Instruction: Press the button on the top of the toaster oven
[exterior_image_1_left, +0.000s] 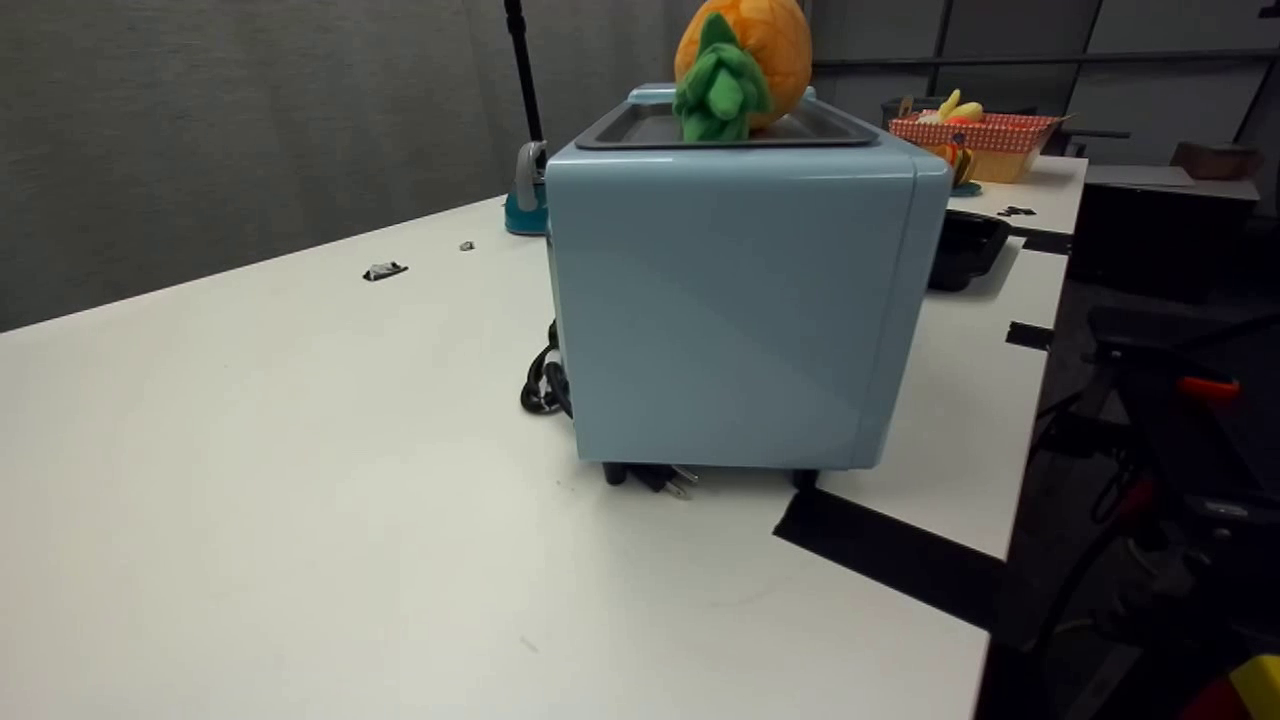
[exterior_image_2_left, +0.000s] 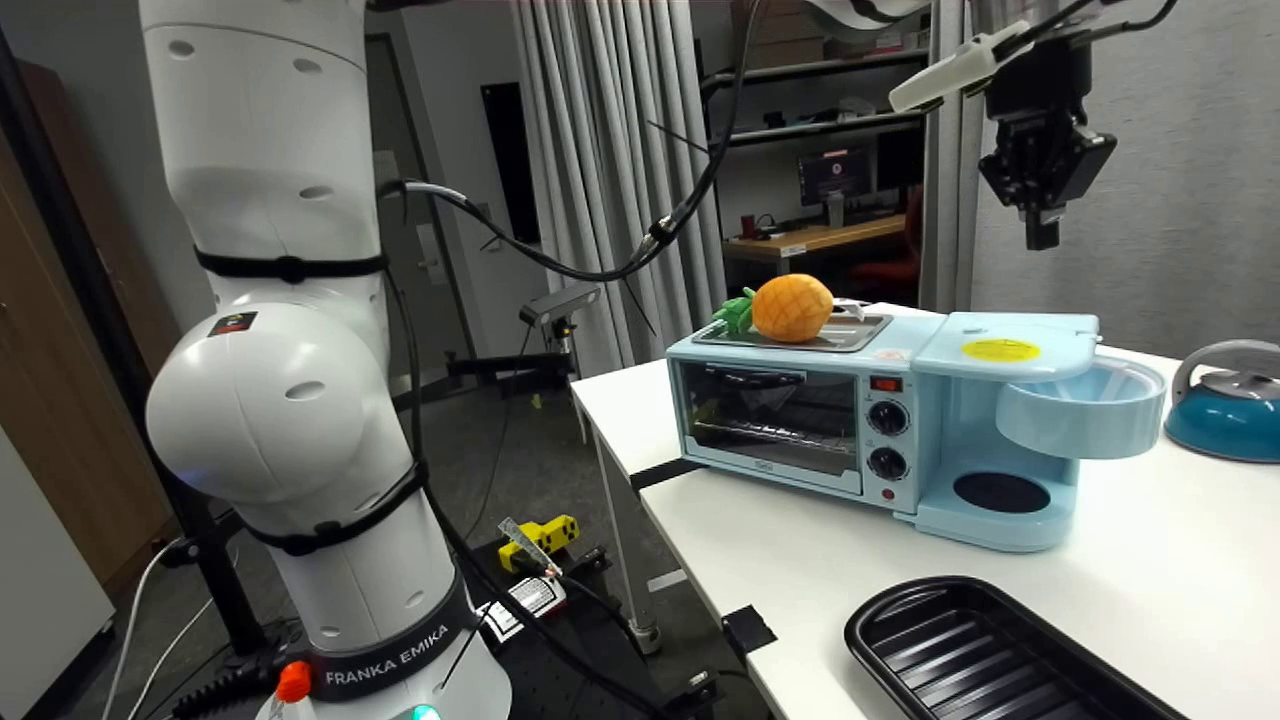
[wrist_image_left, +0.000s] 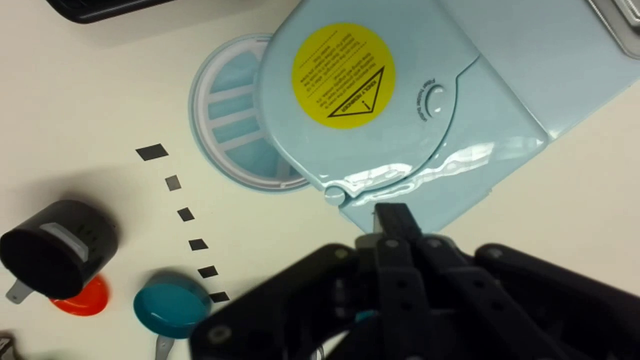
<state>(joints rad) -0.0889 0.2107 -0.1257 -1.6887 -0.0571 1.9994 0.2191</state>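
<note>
The pale blue toaster oven (exterior_image_1_left: 730, 310) stands on the white table and shows in both exterior views, with its glass door and knobs (exterior_image_2_left: 887, 440) in an exterior view. The wrist view looks down on its side lid (wrist_image_left: 350, 150), which bears a yellow sticker (wrist_image_left: 343, 75). A small round button (wrist_image_left: 435, 101) sits on that lid, right of the sticker; I cannot make it out in the exterior views. My gripper (exterior_image_2_left: 1042, 230) hangs well above the lid, pointing down. In the wrist view its fingertips (wrist_image_left: 398, 220) are together, with nothing visible between them.
A plush pineapple (exterior_image_2_left: 790, 307) lies on a metal tray on the oven's top. A black grill pan (exterior_image_2_left: 990, 660) lies in front. A teal kettle (exterior_image_2_left: 1230, 405) stands beside the oven. A black pot (wrist_image_left: 60, 245) and a teal pan (wrist_image_left: 172, 307) are on the table.
</note>
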